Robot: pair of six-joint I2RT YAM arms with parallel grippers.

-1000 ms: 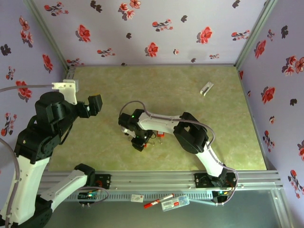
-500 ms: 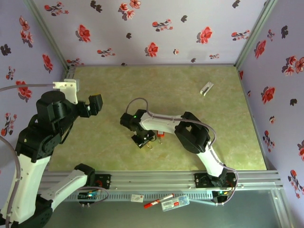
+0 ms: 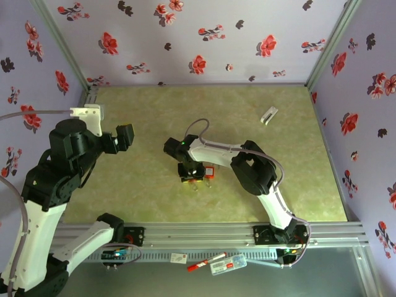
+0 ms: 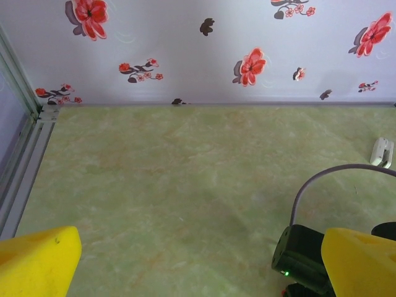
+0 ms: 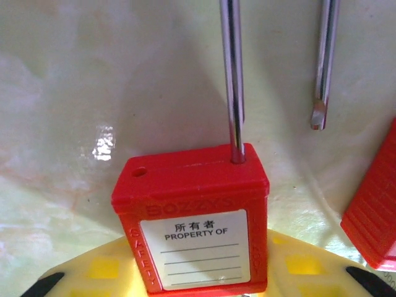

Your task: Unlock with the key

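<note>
R arm has been swinging its wrist round over the last second. It was pointing down toward the near-left, and now the right claw (image 3: 193, 174) is sitting square over the red padlocks mid-worktop (image 3: 278, 179).

Up close, 1 red padlock (image 5: 192, 229) is lying w/ its label up, its lower end btwn the yellow pads (image 5: 99, 267). Can't tell whether they're pinching it or just straddling it.

Its shackle (image 5: 232, 80) is looking popped. 1 leg is going into the body, the other leg's tip (image 5: 318, 114) is hanging free off to the side, and the socket hole (image 5: 139, 172) is showing empty. A 2nd padlock (image 5: 374, 204) is lying just beside it on the R.

The key I'm not managing to pick out. It's prob. hiding under the claw at the lock's base, but the view's too cramped to say.

L arm hasn't budged. The left claw (image 3: 125, 136) is hovering high and well apart from the locks, fingers (image 4: 37, 263) gaping wide, carrying nothing.

So the swing is reading as the claw squaring up to the lock. W/ the shackle free, I'm judging the unlocking as pretty much done on this lock.
</note>
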